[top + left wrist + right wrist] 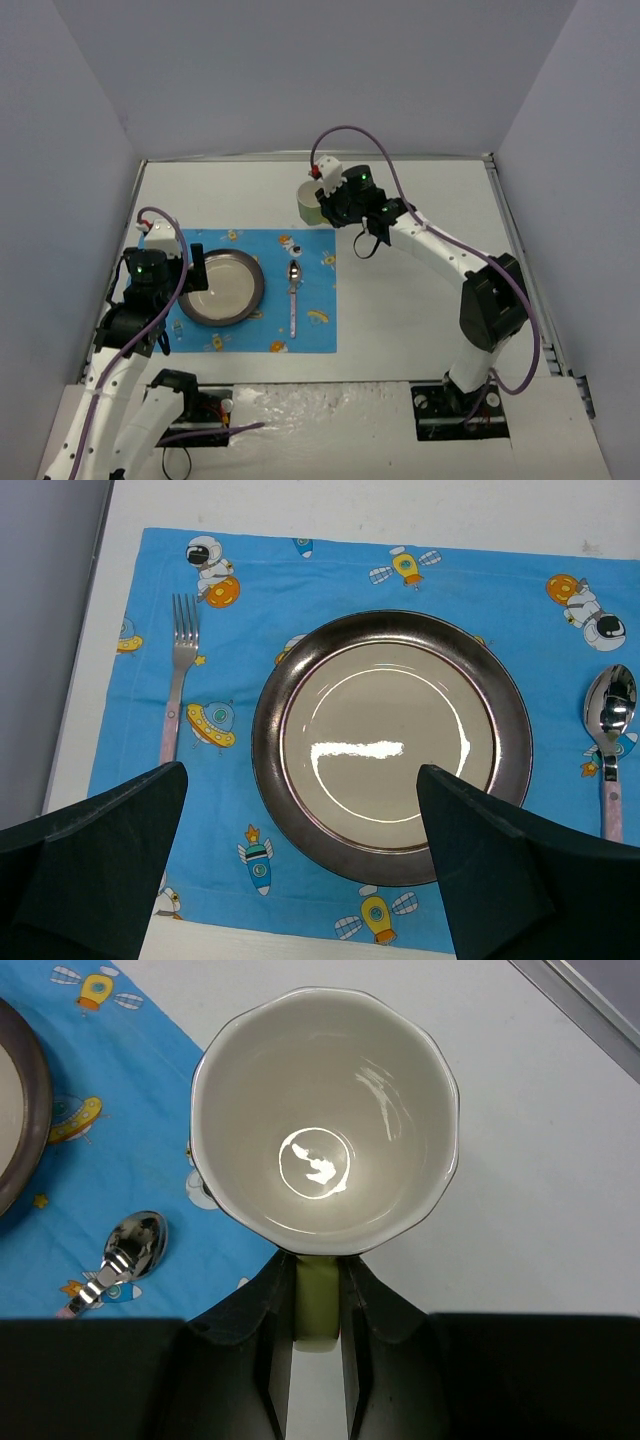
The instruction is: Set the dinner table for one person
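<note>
The white dinner table (230,190) carries a blue cartoon mat (315,300). On the mat lie a dark-rimmed plate (225,288), a spoon (293,290) to its right and, in the left wrist view, a fork (180,650) to its left. My left gripper (302,772) is open and empty, hovering over the plate (390,745). My right gripper (318,1265) is shut on the handle of a green cup (325,1120) with a white inside. It holds the cup (310,203) upright by the mat's far right corner. I cannot tell whether the cup touches the table.
Grey walls close the table in on the left, back and right. A metal rail (520,240) runs along the right edge. The spoon (130,1250) and the plate's rim (15,1110) lie left of the cup. Bare tabletop (520,1160) lies right of it.
</note>
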Tool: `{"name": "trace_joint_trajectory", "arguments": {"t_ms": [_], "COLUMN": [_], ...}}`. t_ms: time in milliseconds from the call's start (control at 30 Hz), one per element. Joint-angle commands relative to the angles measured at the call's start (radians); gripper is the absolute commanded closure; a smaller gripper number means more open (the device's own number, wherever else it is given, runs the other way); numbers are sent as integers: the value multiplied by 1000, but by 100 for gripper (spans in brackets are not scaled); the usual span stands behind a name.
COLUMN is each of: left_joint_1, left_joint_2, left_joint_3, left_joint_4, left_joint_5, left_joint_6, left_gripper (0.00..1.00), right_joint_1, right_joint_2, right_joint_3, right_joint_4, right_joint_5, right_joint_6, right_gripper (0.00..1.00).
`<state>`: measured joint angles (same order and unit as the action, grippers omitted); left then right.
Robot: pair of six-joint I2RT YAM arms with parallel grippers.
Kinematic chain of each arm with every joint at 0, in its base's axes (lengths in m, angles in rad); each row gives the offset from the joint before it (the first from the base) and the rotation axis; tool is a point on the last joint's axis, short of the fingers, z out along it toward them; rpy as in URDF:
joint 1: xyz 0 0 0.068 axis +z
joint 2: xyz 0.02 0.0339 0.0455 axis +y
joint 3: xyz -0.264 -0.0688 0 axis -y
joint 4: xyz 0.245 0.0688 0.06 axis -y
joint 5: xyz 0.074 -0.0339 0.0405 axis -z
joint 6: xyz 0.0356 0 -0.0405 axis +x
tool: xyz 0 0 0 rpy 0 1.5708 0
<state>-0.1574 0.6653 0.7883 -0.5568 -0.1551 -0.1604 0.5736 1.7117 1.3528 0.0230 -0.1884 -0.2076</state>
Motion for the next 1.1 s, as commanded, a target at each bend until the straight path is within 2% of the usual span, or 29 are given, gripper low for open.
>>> {"name": "trace_joint_trajectory", "arguments": {"t_ms": [0, 367, 1067], "left_joint_1": [-4, -4, -4], "left_joint_2": [-1, 1, -8], "left_joint_3": [17, 17, 15], "left_joint_4": [47, 49, 47], "left_joint_5": [-21, -20, -24], "left_joint_6": [9, 13, 13], "left_gripper": [3, 3, 3], "right_joint_1": [32, 79, 90], "right_joint_2": [34, 99, 111], "right_joint_3": [115, 137, 50], "right_joint_4": [129, 81, 77], "right_joint_5": [-44, -9, 12], "right_joint_6": [-50, -82, -81], "right_gripper": [100, 100, 100]}}
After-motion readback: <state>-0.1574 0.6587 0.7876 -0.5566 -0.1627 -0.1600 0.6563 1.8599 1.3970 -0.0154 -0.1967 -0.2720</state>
